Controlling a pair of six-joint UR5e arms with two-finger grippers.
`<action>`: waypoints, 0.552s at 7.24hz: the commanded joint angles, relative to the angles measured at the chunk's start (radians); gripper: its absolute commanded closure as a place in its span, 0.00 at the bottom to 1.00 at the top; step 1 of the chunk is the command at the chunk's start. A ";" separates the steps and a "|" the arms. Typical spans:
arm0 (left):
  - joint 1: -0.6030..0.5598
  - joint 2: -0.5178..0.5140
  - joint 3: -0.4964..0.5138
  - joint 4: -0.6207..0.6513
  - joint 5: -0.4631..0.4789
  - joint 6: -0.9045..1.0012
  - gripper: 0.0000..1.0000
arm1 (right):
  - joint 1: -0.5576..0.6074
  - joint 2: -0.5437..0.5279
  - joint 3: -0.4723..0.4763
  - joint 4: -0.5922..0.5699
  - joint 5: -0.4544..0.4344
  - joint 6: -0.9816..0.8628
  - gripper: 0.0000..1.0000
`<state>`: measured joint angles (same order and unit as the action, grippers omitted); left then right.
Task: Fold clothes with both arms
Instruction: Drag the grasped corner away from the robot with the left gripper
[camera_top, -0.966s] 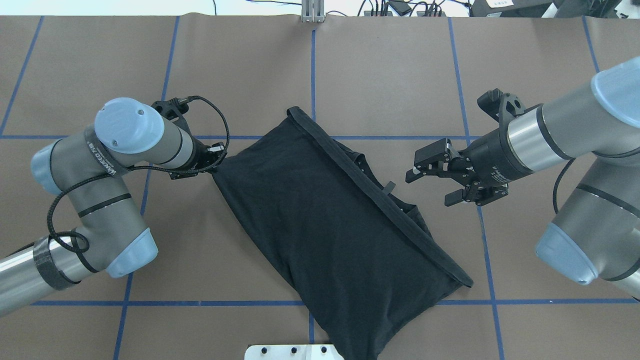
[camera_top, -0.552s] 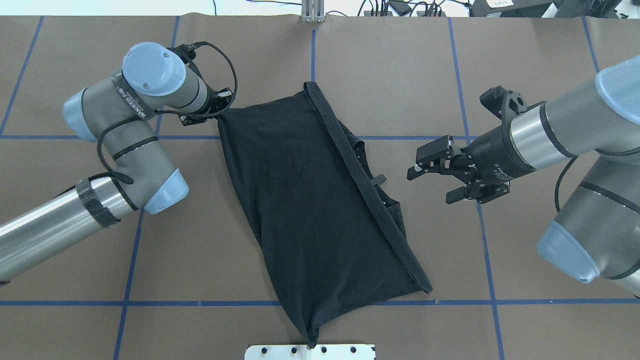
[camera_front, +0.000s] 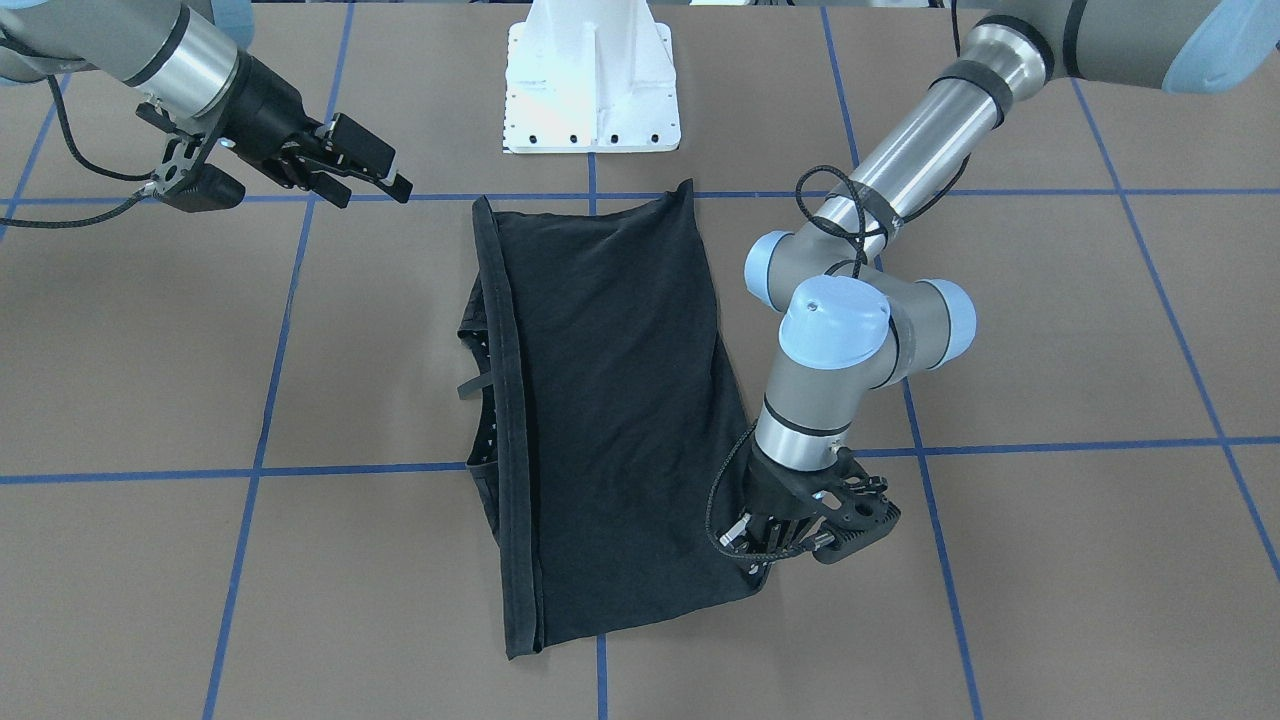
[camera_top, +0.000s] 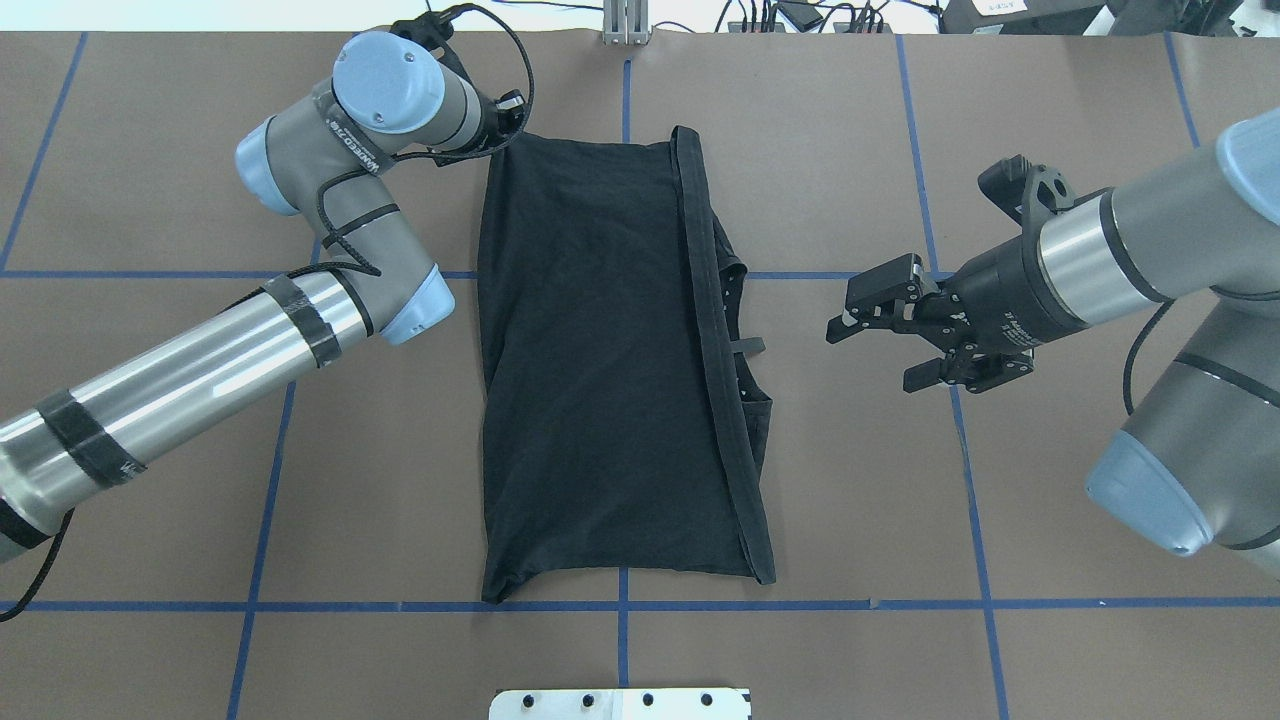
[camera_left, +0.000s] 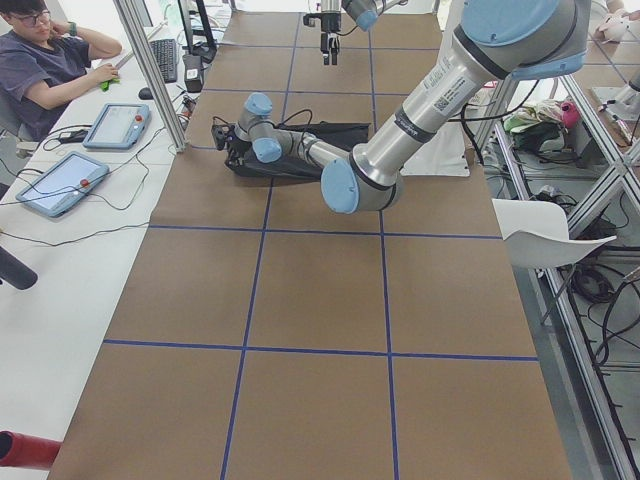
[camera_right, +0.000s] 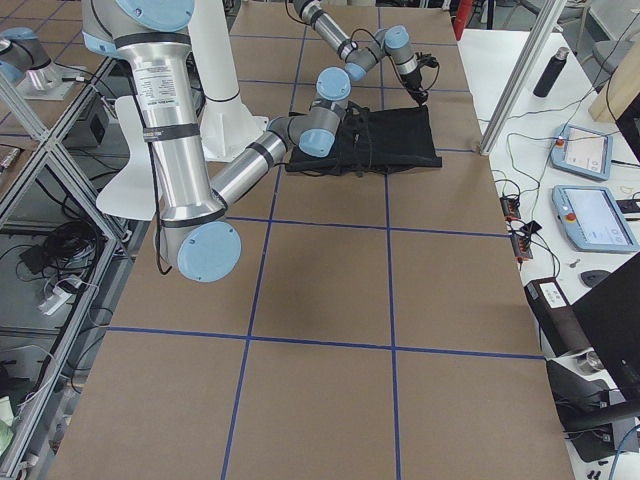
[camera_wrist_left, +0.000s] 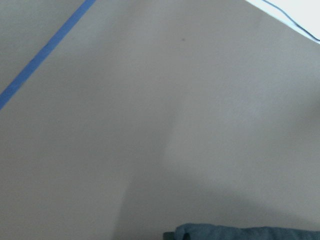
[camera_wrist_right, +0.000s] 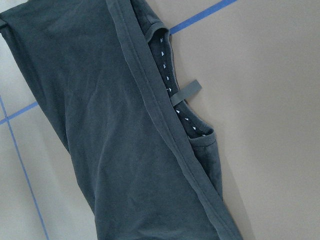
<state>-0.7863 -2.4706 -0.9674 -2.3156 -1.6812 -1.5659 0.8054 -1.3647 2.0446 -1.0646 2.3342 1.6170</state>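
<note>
The black T-shirt (camera_top: 600, 370) lies folded lengthwise in a long strip at the table's middle, also seen from the front (camera_front: 610, 400). Its logo is hidden. The collar with small white marks and a loop (camera_wrist_right: 172, 92) pokes out on the right side. My left gripper (camera_top: 508, 132) is shut on the shirt's far left corner, low at the table (camera_front: 762, 562). The left wrist view shows only a sliver of dark cloth (camera_wrist_left: 240, 233). My right gripper (camera_top: 872, 355) is open and empty, hovering to the right of the collar, apart from it (camera_front: 368, 193).
Brown paper with blue tape lines (camera_top: 800, 274) covers the table. The white pedestal base (camera_front: 590, 80) stands at the near edge. A seated operator (camera_left: 40, 60) and tablets (camera_right: 590, 215) are beyond the far edge.
My left gripper dragged the shirt corner far and to the right. The shirt swung from diagonal to straight and slid away from the near edge. The right gripper stayed open, almost still.
</note>
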 joint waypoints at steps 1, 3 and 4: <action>-0.002 -0.019 0.061 -0.077 0.012 0.001 0.51 | 0.006 -0.001 -0.001 0.000 -0.004 0.000 0.00; -0.007 -0.013 0.021 -0.062 0.000 0.111 0.00 | 0.012 -0.002 -0.001 -0.009 -0.015 -0.005 0.00; -0.013 0.007 -0.031 -0.039 -0.005 0.112 0.00 | -0.008 -0.001 0.000 -0.009 -0.066 -0.005 0.00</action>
<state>-0.7931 -2.4794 -0.9510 -2.3747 -1.6791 -1.4757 0.8109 -1.3659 2.0436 -1.0724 2.3091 1.6137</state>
